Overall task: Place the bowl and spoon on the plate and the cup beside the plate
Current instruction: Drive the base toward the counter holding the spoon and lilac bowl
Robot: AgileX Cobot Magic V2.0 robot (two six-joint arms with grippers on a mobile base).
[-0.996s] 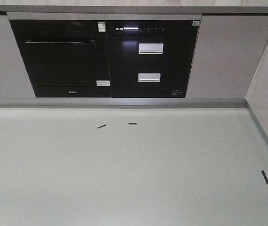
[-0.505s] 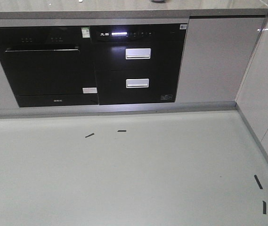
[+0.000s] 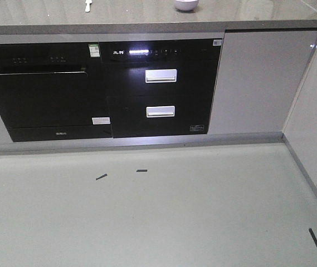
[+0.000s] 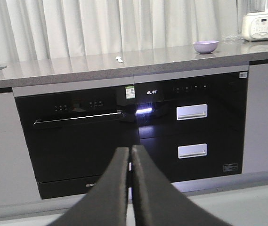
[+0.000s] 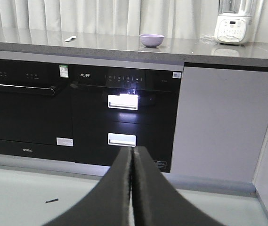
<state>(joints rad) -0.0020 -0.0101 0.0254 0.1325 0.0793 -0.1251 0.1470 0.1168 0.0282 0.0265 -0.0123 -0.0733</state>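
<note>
bowl (image 4: 205,46): sitting on the desk (image 4: 53,68), at 1 o'clock in the left wrist view.
spoon (image 4: 119,59): lying at 9 o'clock from the bowl, well apart.
left end effector (image 4: 129,151): pressing together, gripping nothing.
right end effector (image 5: 133,151): pressing together, gripping nothing.

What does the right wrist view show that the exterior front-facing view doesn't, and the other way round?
Only the right wrist view: the right gripper, shut and empty, curtains, and a white appliance on the countertop. Only the front-facing view: a tape mark near the right edge of the floor. Both: the bowl and spoon, apart on the countertop, above the black built-in units.
</note>
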